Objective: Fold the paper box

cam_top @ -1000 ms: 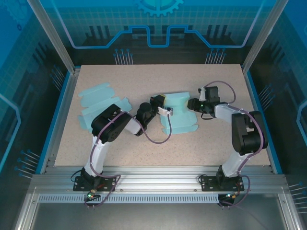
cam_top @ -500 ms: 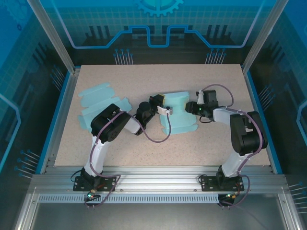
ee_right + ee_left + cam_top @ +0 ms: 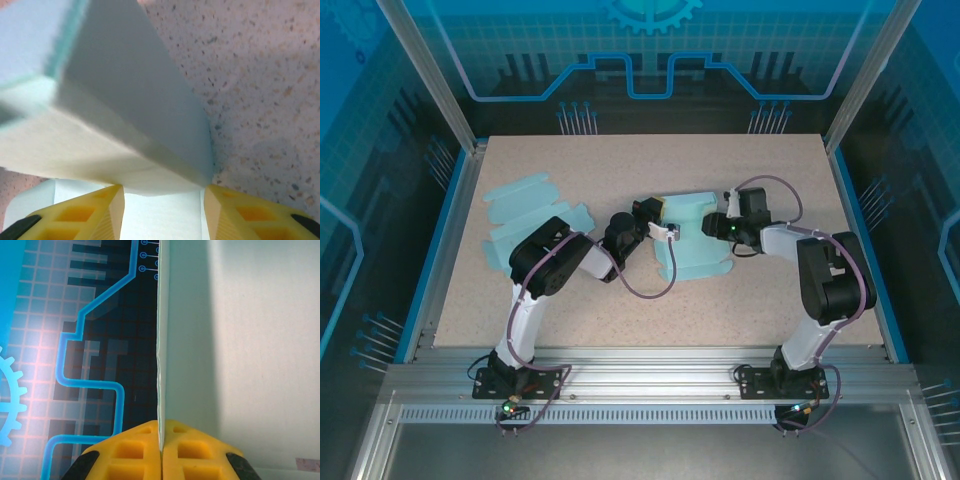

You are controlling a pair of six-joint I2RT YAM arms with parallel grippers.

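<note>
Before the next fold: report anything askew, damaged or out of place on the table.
Nothing looks damaged or spilled. The paper box is half folded, one panel pinched by the left gripper, another inside the open right gripper. The spare blanks at the table's left overlap unevenly.

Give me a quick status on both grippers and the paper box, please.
Left gripper shut on paper box panel edge. Right gripper open, fingers astride a box wall. Spare flat blanks at left, not in the way.

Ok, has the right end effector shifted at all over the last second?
Yes. The right end effector has slid left, away from the right edge of the table and up against the paper box.
</note>
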